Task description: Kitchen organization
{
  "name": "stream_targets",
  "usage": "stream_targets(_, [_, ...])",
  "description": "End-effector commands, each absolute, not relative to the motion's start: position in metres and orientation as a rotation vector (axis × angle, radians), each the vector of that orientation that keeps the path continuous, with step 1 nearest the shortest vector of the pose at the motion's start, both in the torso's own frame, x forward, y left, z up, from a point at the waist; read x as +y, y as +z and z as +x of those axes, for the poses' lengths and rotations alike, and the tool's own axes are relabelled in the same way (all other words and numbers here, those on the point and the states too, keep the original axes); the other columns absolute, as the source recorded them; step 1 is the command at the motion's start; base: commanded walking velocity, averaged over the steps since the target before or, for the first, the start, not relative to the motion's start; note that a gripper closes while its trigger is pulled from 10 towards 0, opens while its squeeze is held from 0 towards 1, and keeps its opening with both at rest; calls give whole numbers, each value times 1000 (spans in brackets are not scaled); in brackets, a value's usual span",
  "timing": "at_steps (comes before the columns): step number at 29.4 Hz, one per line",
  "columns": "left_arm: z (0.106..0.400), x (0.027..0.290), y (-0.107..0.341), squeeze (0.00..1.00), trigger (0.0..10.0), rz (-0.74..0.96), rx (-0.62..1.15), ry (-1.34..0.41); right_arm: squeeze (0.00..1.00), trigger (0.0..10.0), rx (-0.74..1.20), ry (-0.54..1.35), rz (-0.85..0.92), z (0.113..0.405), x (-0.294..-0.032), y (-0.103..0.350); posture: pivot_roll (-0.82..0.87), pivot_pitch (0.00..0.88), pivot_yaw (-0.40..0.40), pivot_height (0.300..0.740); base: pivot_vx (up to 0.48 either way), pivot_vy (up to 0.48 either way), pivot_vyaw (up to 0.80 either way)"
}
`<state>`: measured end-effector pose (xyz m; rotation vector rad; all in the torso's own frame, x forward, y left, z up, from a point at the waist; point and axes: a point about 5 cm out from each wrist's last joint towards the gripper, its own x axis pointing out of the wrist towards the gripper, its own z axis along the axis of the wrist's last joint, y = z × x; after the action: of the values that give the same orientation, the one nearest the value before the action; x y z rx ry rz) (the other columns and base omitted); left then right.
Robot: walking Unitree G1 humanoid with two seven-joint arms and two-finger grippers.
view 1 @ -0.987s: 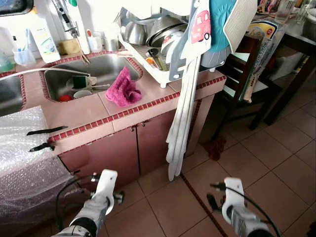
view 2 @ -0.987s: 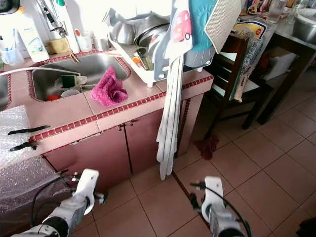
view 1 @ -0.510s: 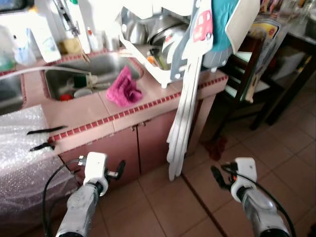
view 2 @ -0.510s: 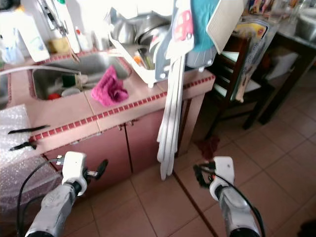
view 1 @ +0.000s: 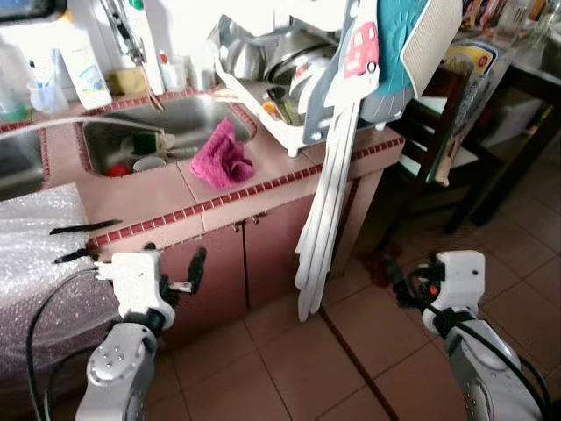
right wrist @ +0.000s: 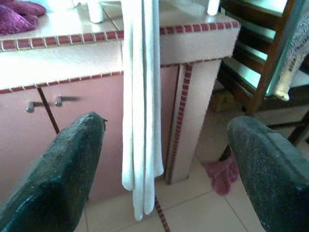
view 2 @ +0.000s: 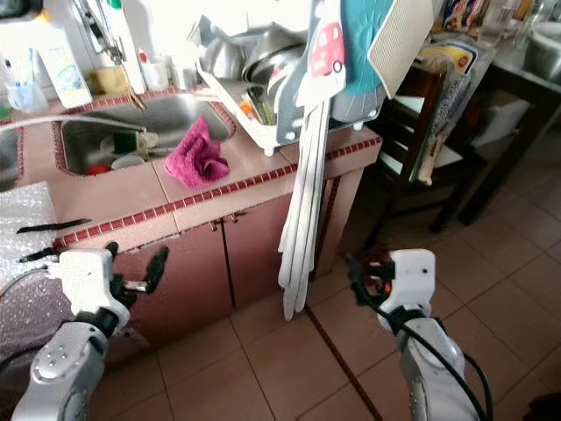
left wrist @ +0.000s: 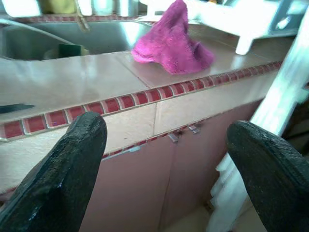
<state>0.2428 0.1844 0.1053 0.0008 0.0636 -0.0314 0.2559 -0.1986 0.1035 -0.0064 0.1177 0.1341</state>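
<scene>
Approach step, nothing grasped yet. Both arms are raised in front of the pink-tiled counter (view 1: 140, 197). Left end effector (view 1: 195, 267) is released, fingers spread wide, level with the cabinet door just below the counter edge; in its wrist view the magenta cloth (left wrist: 170, 44) lies straight ahead on the counter top. Right end effector (view 1: 396, 279) is likewise released and empty, over the floor near the counter's corner, facing the white hanging strips (right wrist: 141, 106). The cloth sits at about 12 o'clock from the left end effector, between the sink (view 1: 175, 123) and the dish rack (view 1: 294, 132), touching neither. Judged next move: bring the right end effector to the white hanging strips. Count: 1 cloth, 1 dish rack, 1 sink basin fully seen, 1 bubble-wrapped bundle (view 1: 44, 254), 1 red rag on the floor (right wrist: 223, 175), 2 cabinet handles (right wrist: 43, 104).
</scene>
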Motion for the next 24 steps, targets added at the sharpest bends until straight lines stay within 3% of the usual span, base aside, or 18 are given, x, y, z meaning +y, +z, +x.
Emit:
stream_targets(1, [242, 189, 97, 0, 10000, 103, 105, 42, 0, 10000, 106, 138, -40, 254, -199, 108, 30, 0, -20, 740, 0, 0, 0])
stream_targets(2, [242, 187, 95, 0, 10000, 90, 112, 36, 0, 10000, 101, 137, -96, 253, -199, 108, 27, 0, -17, 740, 0, 0, 800])
stream_targets(6, [245, 184, 96, 0, 10000, 102, 101, 17, 0, 10000, 119, 121, -52, 251, -197, 106, 27, 0, -7, 740, 0, 0, 800])
stream_targets(9, [248, 189, 105, 0, 10000, 213, 49, 106, 0, 10000, 123, 110, -68, 252, -196, 109, 33, 0, 0, 740, 0, 0, 800])
stream_targets(14, [248, 193, 107, 0, 10000, 186, 34, 141, 0, 10000, 122, 96, 11, 256, -192, 110, 37, 0, 6, 740, 0, 0, 800])
stream_targets(24, [251, 191, 95, 0, 10000, 176, 104, 113, 0, 10000, 100, 102, -13, 263, -184, 113, 54, 0, 31, 740, 0, 0, 800])
